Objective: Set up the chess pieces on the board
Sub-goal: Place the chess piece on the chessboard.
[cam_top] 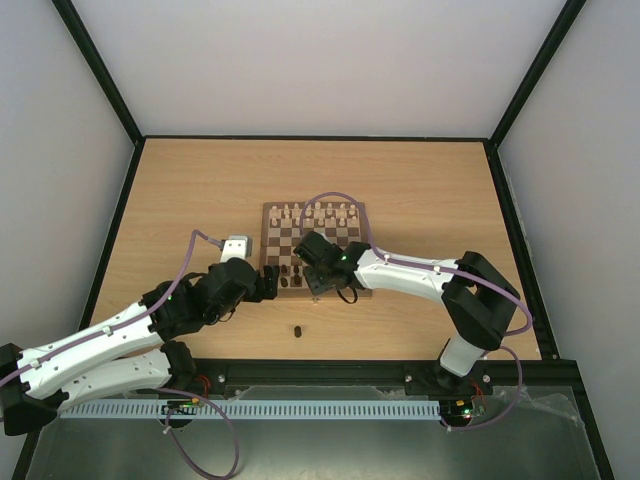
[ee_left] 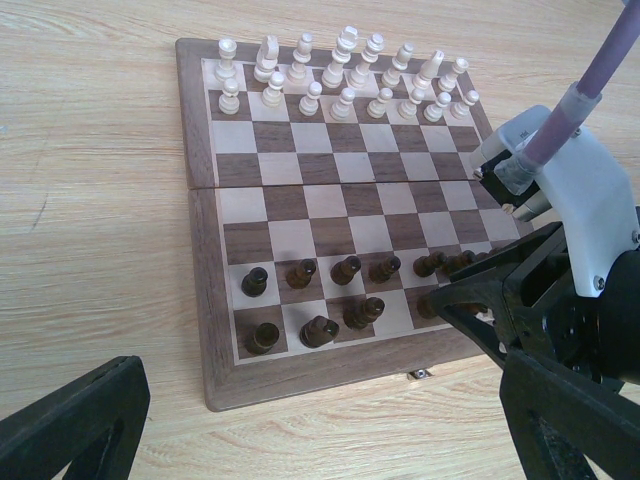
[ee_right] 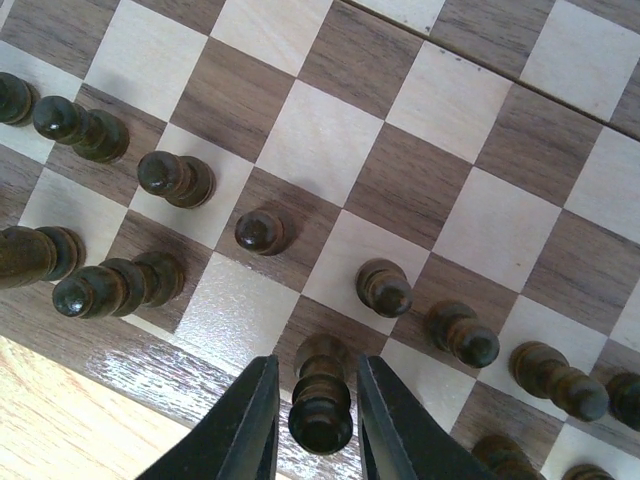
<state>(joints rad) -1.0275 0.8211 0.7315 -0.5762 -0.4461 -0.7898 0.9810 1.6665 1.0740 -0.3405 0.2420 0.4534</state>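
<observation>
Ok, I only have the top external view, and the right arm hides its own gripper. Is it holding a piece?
Observer: In the right wrist view a dark piece stands upright between the fingers of the right gripper, a thin gap either side.
Operator: On which square?
Observer: A dark one in the row of the board nearest its border.
Operator: And the left gripper?
Observer: Its wrist view shows the fingers wide apart, holding nothing.
</observation>
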